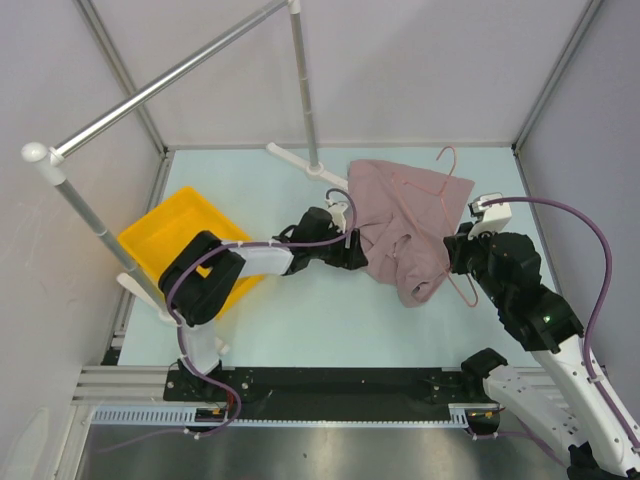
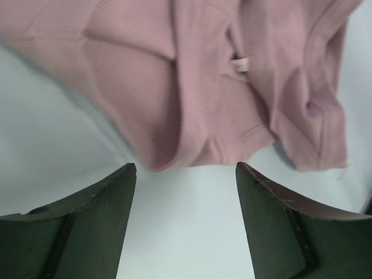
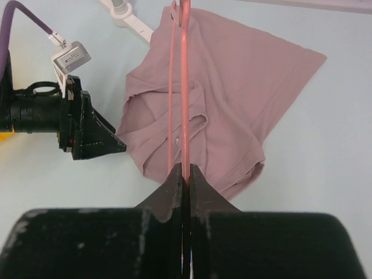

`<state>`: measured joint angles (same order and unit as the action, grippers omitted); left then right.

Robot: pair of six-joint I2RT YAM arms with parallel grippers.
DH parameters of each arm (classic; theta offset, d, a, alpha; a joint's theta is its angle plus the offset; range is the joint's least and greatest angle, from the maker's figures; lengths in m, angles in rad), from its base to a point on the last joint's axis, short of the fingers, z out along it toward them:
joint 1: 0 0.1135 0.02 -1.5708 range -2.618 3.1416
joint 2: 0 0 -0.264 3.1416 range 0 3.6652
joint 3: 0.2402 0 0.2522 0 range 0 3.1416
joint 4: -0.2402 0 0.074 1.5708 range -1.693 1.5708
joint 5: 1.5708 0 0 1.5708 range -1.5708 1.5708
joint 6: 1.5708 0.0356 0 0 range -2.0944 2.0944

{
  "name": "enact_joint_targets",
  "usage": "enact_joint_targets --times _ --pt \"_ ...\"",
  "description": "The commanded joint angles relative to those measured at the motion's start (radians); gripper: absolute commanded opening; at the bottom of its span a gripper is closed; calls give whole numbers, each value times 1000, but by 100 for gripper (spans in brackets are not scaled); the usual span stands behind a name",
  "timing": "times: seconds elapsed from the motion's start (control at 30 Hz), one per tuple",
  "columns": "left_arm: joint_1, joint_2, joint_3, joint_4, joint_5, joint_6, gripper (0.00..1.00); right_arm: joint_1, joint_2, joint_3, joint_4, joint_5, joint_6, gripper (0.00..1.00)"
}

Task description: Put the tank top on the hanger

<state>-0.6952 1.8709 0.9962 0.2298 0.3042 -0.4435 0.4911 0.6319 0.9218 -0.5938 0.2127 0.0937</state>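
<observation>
Tank top [image 1: 400, 225] lies crumpled mid-frame; right hand [image 3: 185, 172] clamps the pink hanger [image 3: 185, 87] over it, left hand [image 2: 185, 167] gapes empty beside it.

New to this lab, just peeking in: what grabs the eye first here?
A crumpled mauve tank top lies mid-table, the pink hanger over it. The right arm has its jaws shut on the wire; the left arm aims open jaws at the fabric's edge. A yellow bin sits left.

The tank top [image 1: 400, 225] is plain dusty mauve-pink, the hanger [image 3: 185, 87] brighter coral pink, the table [image 1: 330, 320] pale mint, the bin [image 1: 170, 230] yellow, the left gripper [image 2: 185, 166] and right gripper [image 3: 185, 168] black
</observation>
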Motion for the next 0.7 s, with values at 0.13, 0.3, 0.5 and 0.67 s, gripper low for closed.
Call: enact_joint_targets --times 0.13,0.3,0.5,0.67 --pt "-92 62 246 77 -28 150 71 -8 -9 -1 26 -4 9 0" --pt "-93 235 461 -96 -83 222 59 -13 -12 -6 31 -19 8 0" --pt "-90 347 643 -222 -171 276 56 -22 -14 -3 26 -21 3 0" --pt "-87 405 699 -270 -189 272 56 -36 -14 -1 25 -42 -3 0"
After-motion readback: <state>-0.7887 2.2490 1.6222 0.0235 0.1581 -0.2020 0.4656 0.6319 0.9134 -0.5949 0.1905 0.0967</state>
